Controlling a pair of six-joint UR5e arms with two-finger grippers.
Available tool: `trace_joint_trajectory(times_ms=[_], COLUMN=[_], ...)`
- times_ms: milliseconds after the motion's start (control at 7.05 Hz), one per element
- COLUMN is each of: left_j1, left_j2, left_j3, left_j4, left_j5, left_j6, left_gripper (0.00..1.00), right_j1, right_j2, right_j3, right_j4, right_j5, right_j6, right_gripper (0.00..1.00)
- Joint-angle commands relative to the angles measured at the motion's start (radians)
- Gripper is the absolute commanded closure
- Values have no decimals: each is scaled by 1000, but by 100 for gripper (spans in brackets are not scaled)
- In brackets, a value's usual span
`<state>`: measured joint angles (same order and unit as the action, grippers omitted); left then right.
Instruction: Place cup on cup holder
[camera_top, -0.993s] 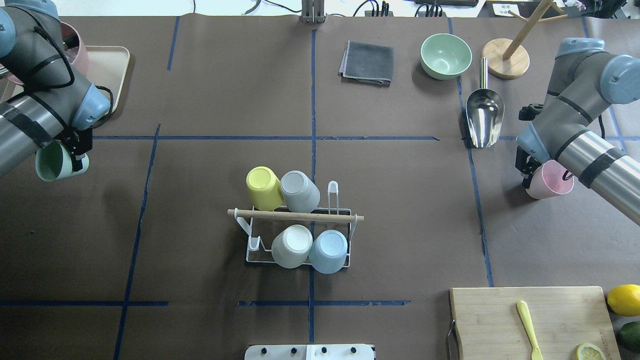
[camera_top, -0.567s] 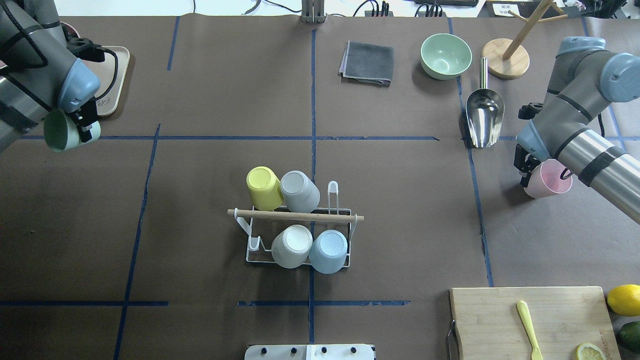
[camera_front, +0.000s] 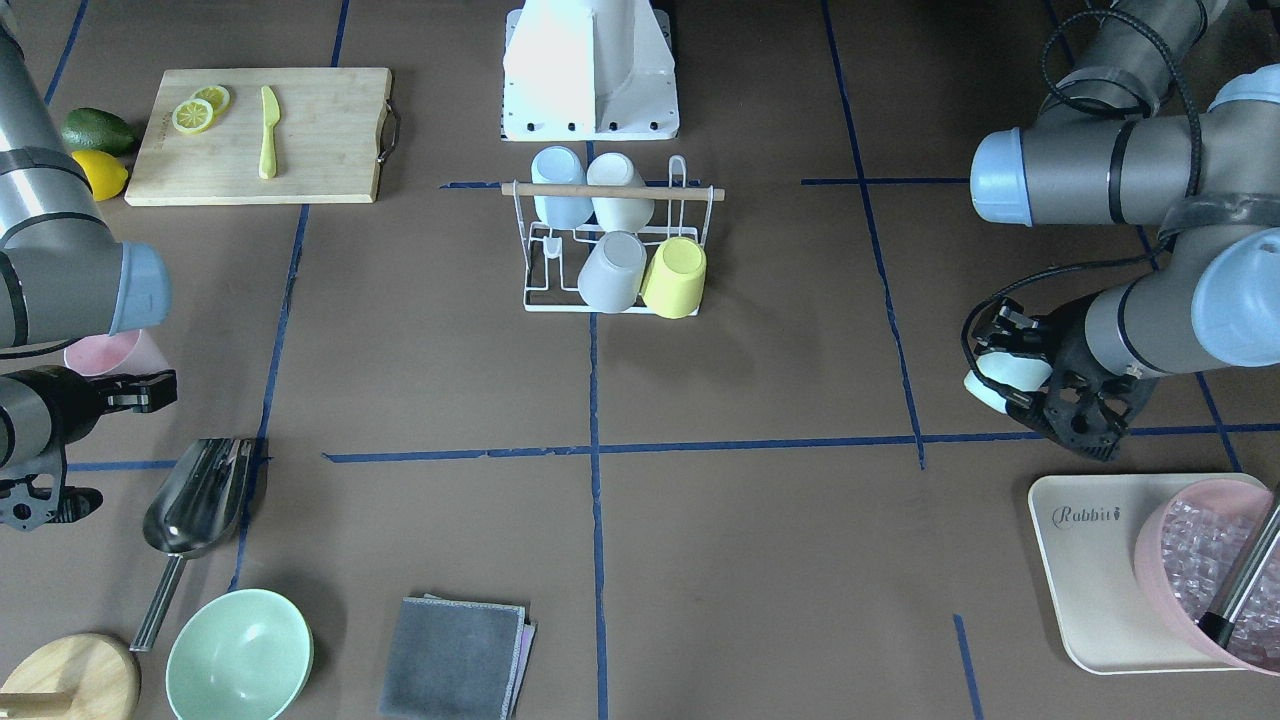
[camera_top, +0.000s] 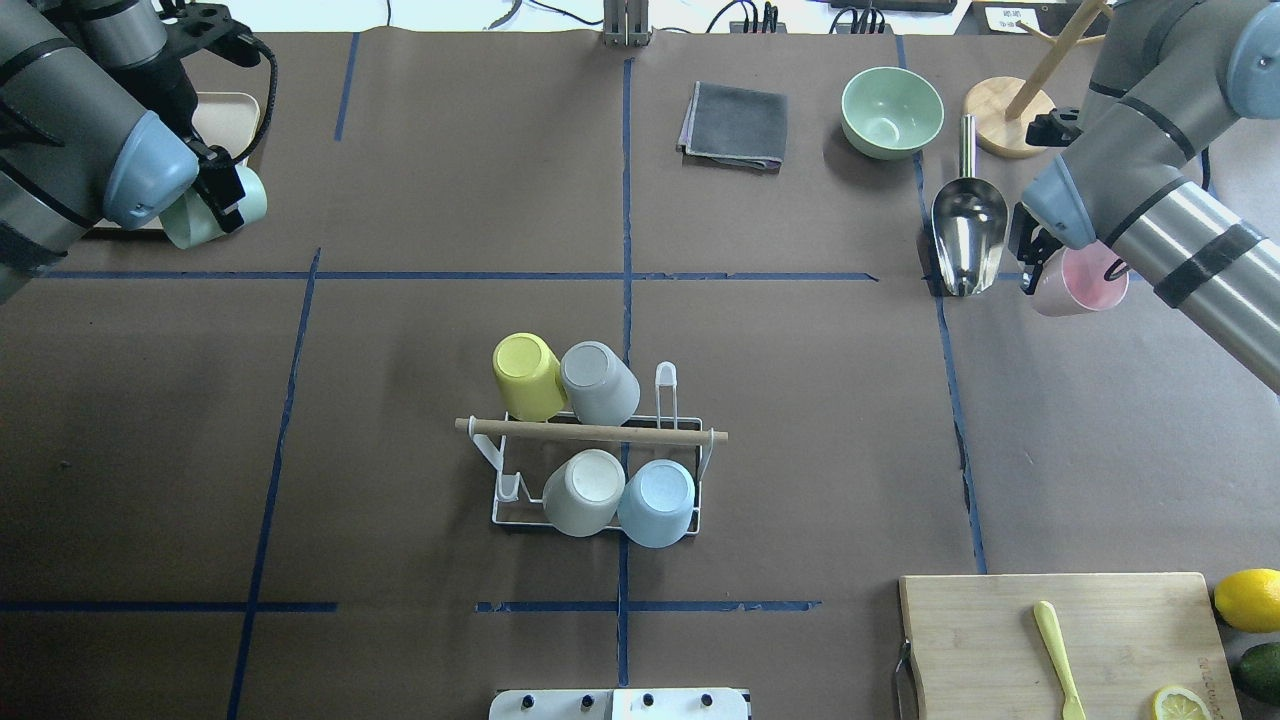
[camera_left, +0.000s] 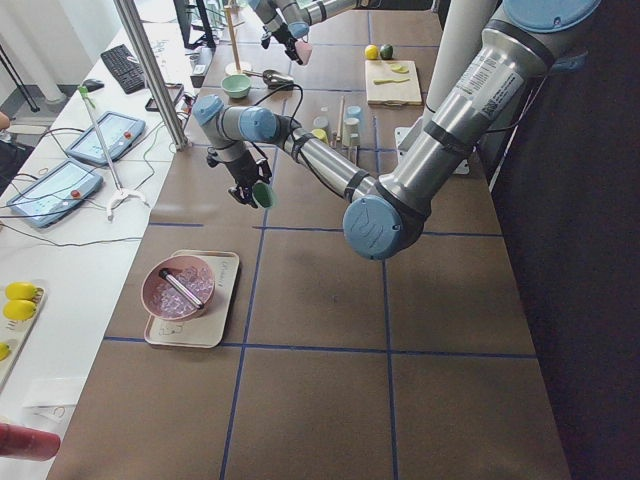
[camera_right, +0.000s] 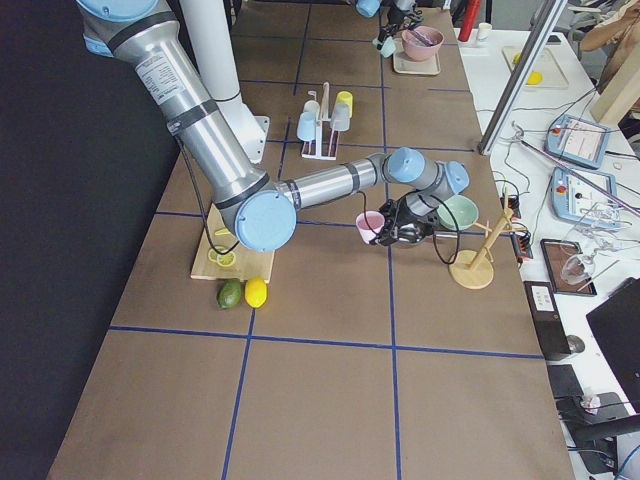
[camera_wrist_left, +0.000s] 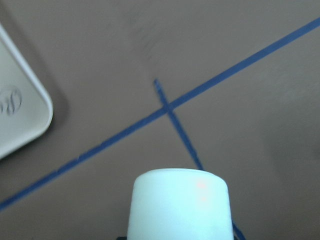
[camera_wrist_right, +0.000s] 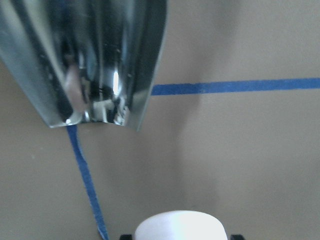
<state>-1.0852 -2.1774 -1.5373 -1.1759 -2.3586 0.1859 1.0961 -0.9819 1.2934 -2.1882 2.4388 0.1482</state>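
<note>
Clenched on a pale green plastic cup (camera_top: 205, 215): left gripper (camera_top: 224, 192), holding it tilted above the brown table near the cream rectangular tray (camera_front: 1090, 560). Clenched around the body of a pink plastic cup (camera_top: 1078, 280): right gripper (camera_top: 1030, 262), just beside the shiny metal scoop (camera_top: 966, 235). At table centre, well apart from both: white wire cup holder with wooden rod handle (camera_top: 590, 432), bearing 4 upturned cups, yellow (camera_top: 525, 375), grey (camera_top: 598, 382), off-white (camera_top: 583, 490), light blue (camera_top: 657, 500), with 2 prongs bare.

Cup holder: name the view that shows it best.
Overhead exterior: the cup holder sits central and unblocked, filled and empty prongs both plain. Front-facing shows it too, smaller. The side views show it small and far; the wrist views miss it.
</note>
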Motion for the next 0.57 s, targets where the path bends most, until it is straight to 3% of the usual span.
trace_joint_trajectory(times_ms=[0,142,425], left_j1=[92,126,175], left_j2=[75,146,264], left_j3=[-148,-234,-323], left_j4=[-234,-401,-691], left_j5=[-2,-2,-1], left_j6=[-25,-86,-227], left_gripper=[94,94,94], right_j1=[43,47,24], right_j2=[0,-9,-9], right_j3=[184,264,315], right_j4=[31,47,175], right_j5=[-1,0,-3], right_j6=[126,129,128], right_gripper=[100,100,100])
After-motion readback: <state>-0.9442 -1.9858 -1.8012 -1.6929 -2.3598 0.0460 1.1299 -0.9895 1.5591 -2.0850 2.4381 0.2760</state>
